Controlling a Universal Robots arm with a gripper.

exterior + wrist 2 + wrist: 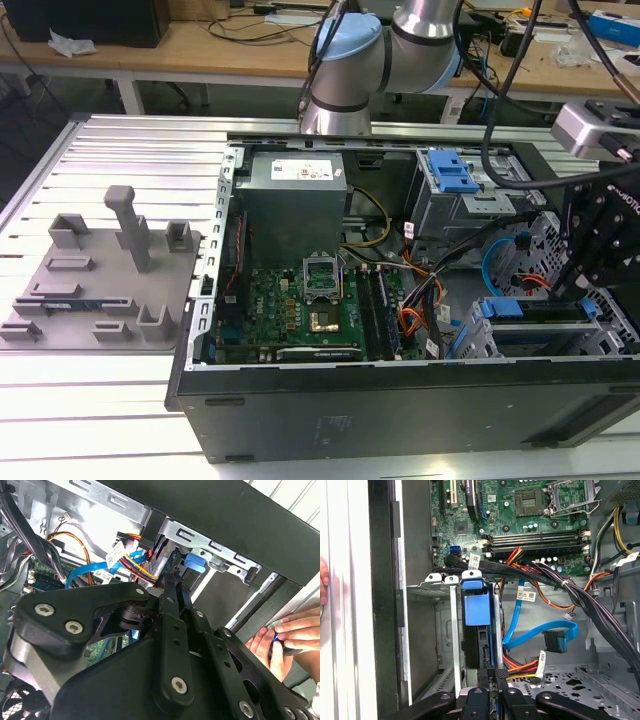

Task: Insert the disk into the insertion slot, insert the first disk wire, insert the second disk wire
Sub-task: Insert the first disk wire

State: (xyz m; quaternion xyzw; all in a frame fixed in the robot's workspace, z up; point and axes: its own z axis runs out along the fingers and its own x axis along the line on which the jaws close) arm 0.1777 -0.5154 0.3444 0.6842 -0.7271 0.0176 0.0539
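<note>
My gripper [489, 677] is closed, poised just beside the disk [476, 607]. The disk sits inside the insertion slot [445, 580].

Disk [476, 609]: mostly buried inside the drive cage [454, 645]. In the first wrist view only its blue end and a dark edge show.
End effector [585, 288]: cut off by the exterior view's right edge, tip lost against the cage.
Hand [295, 630] beside the cage: cut by the picture's edge. It holds a blue item too small to identify.
</note>
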